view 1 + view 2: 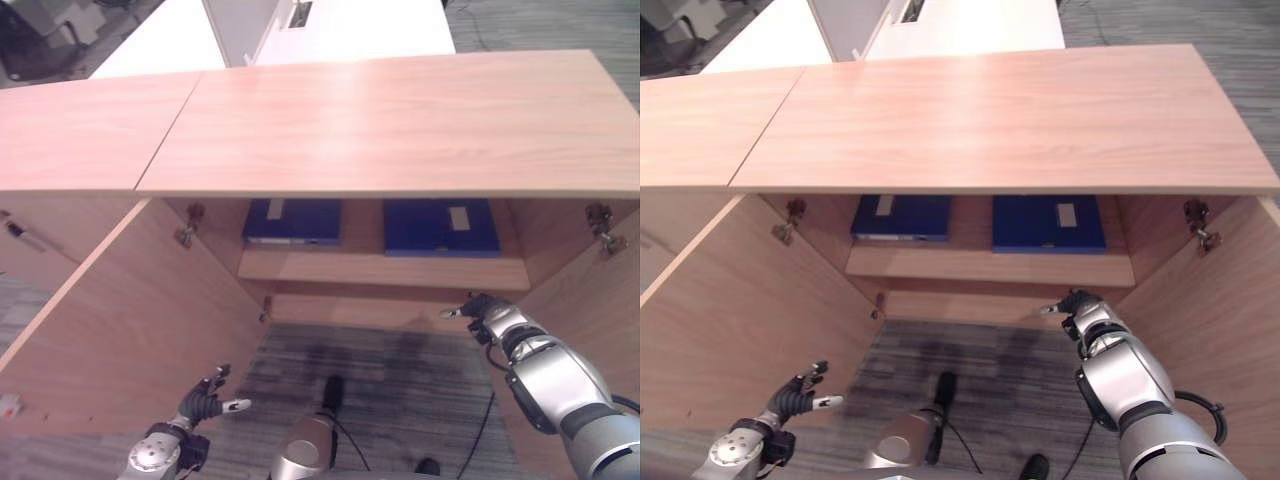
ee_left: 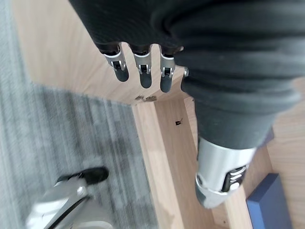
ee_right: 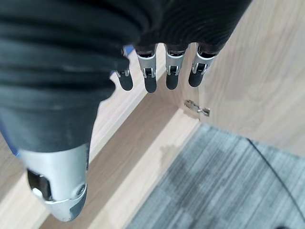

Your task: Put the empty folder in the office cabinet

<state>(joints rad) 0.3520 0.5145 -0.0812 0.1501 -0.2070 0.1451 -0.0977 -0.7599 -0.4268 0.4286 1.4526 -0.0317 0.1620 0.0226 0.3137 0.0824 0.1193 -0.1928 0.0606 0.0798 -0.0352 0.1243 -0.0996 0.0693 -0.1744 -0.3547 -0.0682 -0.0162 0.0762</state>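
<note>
Left hand [image 1: 205,403] low by open door [image 1: 130,320]; two folders [image 1: 293,221] shelved.

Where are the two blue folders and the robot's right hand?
Left blue folder [image 1: 293,221], left eye view: middle of its cover.
Right blue folder [image 1: 441,227], left eye view: middle of its cover.
Right robot hand [image 1: 495,320], left eye view: back of hand.

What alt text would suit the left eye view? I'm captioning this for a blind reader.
An open light-wood office cabinet holds two dark blue flat folders side by side on its inner shelf. The robot's right hand reaches toward the cabinet's bottom edge, and the left hand hangs low by the open left door.
</note>
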